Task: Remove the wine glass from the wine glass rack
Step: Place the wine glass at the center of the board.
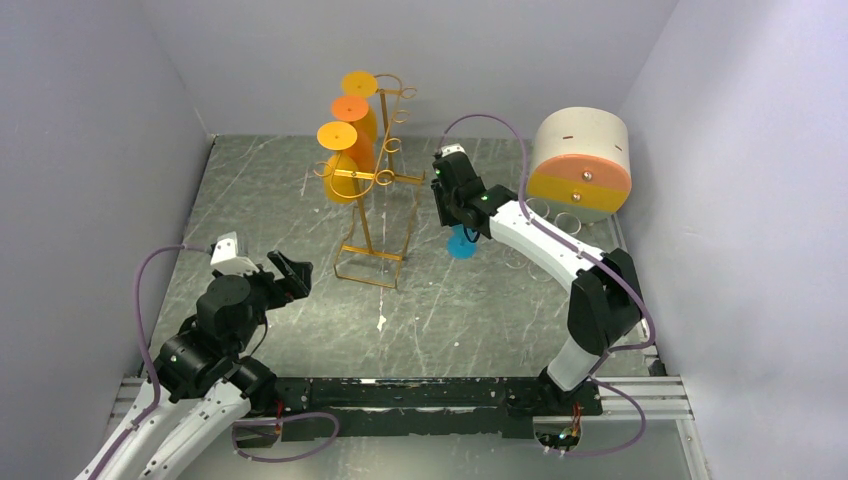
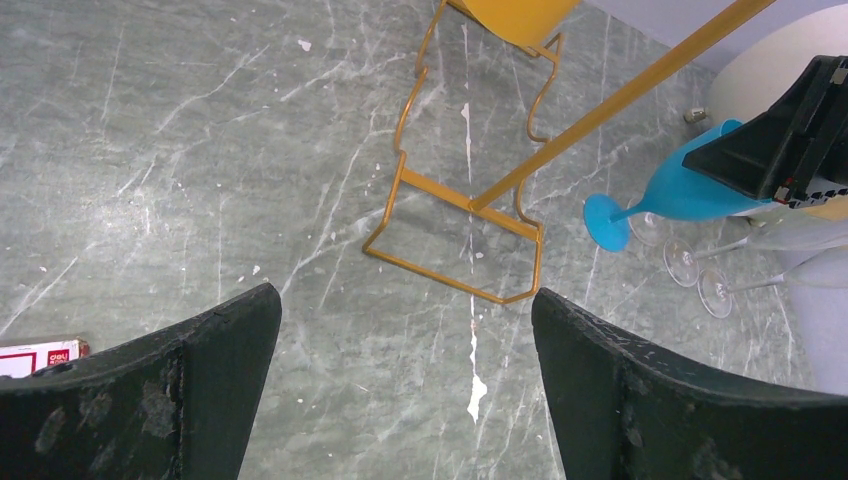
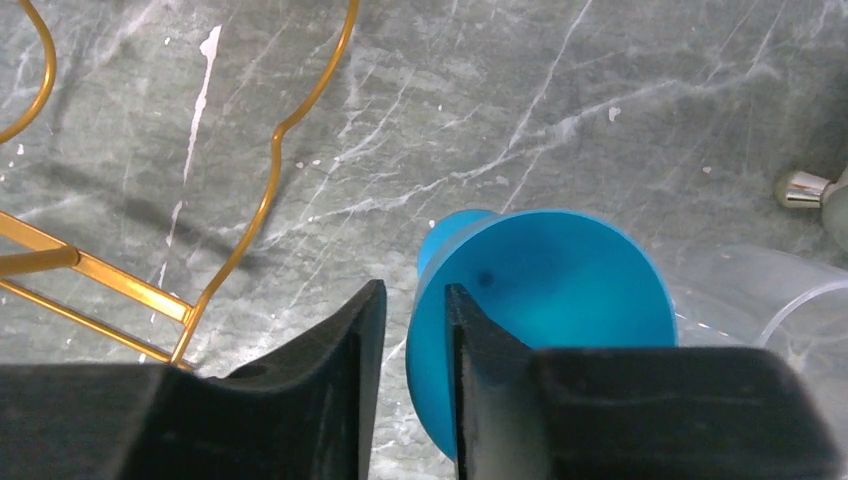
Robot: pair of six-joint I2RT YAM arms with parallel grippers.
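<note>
The right gripper (image 3: 415, 296) has its fingers slightly parted astride the rim of the blue wine glass (image 3: 560, 290). The glass wall lies against one finger, with a sliver of gap at the other, and the wine glass rack (image 3: 130, 285) stands just beside them. The left gripper (image 2: 405, 293) is spread wide on nothing, with the rack's base ahead.
</note>
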